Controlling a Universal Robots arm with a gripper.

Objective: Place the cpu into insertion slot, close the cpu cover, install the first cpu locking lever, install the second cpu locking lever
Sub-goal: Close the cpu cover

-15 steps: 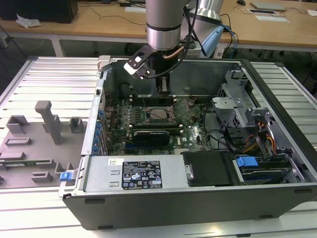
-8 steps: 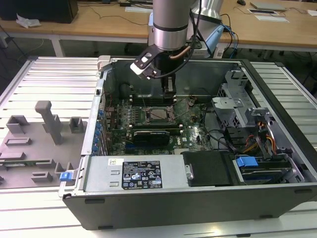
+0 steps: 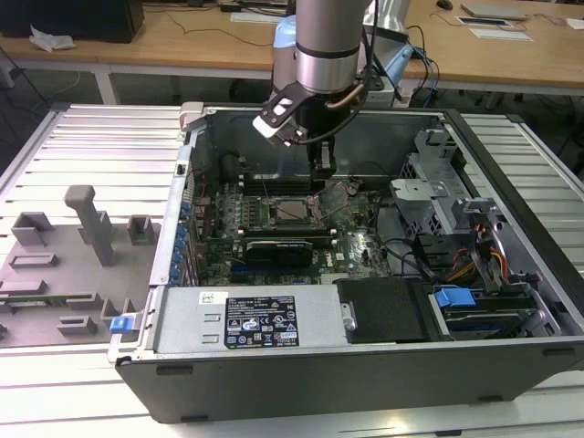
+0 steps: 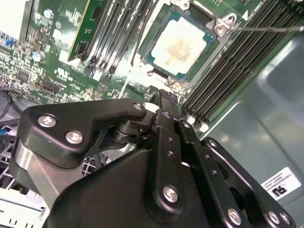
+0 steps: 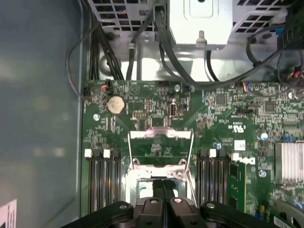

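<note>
One cpu (image 4: 183,42) seated flat in insertion slot (image 4: 145,57), silver top exposed. cpu cover (image 5: 160,134) flipped up, not closed (board visible through its window). Locking lever (image 4: 266,28) sticks out from slot corner over memory slots (image 4: 237,61). Gripper (image 4: 161,95) fingers pressed together, nothing held, just beside slot, inside PC case (image 3: 365,379).

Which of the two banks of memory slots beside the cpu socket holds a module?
The bank nearer the finned heatsink: a green module stands in it. The bank by the grey case wall has none.
</note>
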